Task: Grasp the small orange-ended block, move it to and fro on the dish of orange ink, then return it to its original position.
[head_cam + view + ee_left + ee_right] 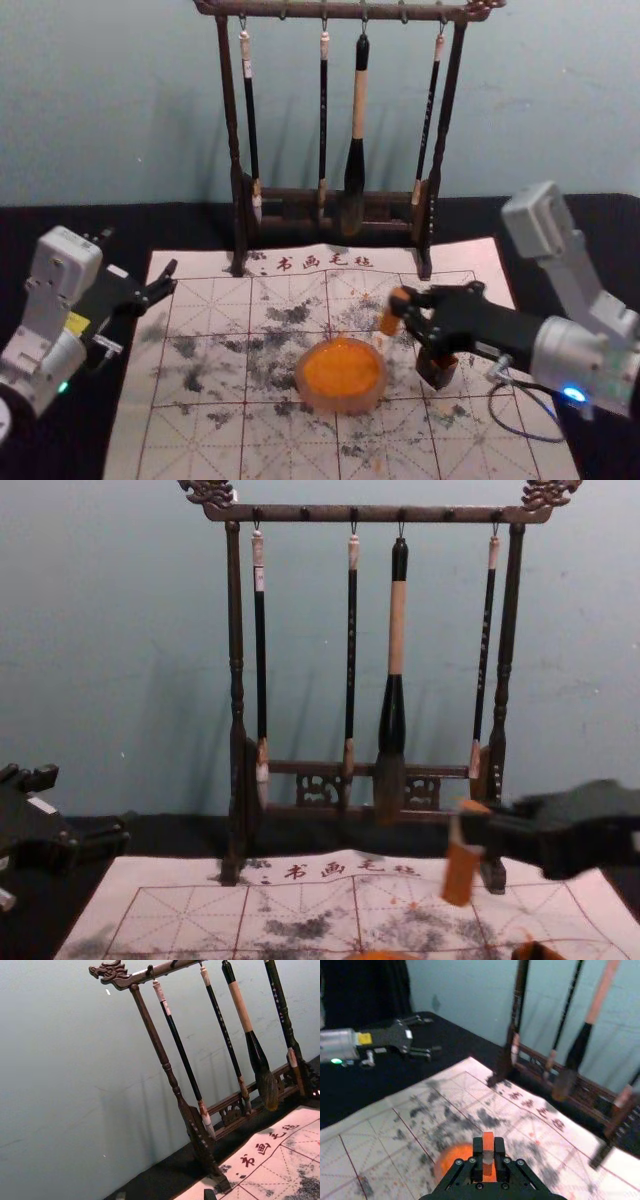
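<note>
Orange is showing at both ends of the block (390,318), and the right gripper (488,1157) is pinching it near the top, just beyond the dish (340,404) and slightly to its right. The fingers are closing the grip from both sides, leaving the lower end hanging bare, and that is making sense: the free end is what should be meeting the ink (342,368). From the chest, the block is leaning a little and riding above the writing cloth (210,445), so no stroke is being made at this instant. Whether the next move is heading down to the ink or back to its starting place, these views aren't telling us.

Right of the dish, a little dark box (436,368) is standing close by, its top open; it could well be serving as the block's home. Beyond the dish, the brush rack (236,215) is carrying its brushes (355,130) tips down, out of the way. The left gripper (172,278) is waiting well to the left of the dish, fingers spread wide and holding nothing, leaving this to the right arm. The dish is sitting low, so a hard press could be tipping or sliding it; a light touch is looking wise.
</note>
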`<state>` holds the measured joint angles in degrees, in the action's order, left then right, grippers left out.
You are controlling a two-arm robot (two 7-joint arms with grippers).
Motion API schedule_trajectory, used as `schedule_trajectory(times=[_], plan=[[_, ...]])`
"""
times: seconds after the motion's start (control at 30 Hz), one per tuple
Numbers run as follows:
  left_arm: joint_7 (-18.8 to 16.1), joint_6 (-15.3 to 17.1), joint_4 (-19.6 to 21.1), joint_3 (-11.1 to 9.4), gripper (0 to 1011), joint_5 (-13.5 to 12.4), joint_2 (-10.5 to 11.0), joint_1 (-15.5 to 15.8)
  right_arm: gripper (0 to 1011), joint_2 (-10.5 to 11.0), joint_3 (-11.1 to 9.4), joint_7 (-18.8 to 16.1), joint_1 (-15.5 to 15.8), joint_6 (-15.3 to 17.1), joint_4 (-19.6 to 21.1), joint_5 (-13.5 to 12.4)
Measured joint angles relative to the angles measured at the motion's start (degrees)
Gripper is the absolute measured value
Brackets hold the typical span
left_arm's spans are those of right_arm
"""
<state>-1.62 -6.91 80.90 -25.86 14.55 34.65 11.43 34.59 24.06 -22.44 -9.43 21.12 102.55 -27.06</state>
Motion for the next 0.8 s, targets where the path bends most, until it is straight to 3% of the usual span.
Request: schedule_trajectory(times=[0.33,0.57,0.8], plan=[[0.0,0.0,0.0,0.0,1010,0.0,0.0,0.0,62,3.0,-4.5,3.3,6.3,0.3,3.1,-1.4],[0.0,0.0,0.0,0.0,1010,0.0,0.0,0.0,62,3.2,-5.9,4.1,8.5,-0.2,3.3,-1.4],[0.0,0.0,0.0,0.0,1010,0.0,0.0,0.0,62,2.6,-6.1,4.2,8.7,-0.1,2.1,-1.2]])
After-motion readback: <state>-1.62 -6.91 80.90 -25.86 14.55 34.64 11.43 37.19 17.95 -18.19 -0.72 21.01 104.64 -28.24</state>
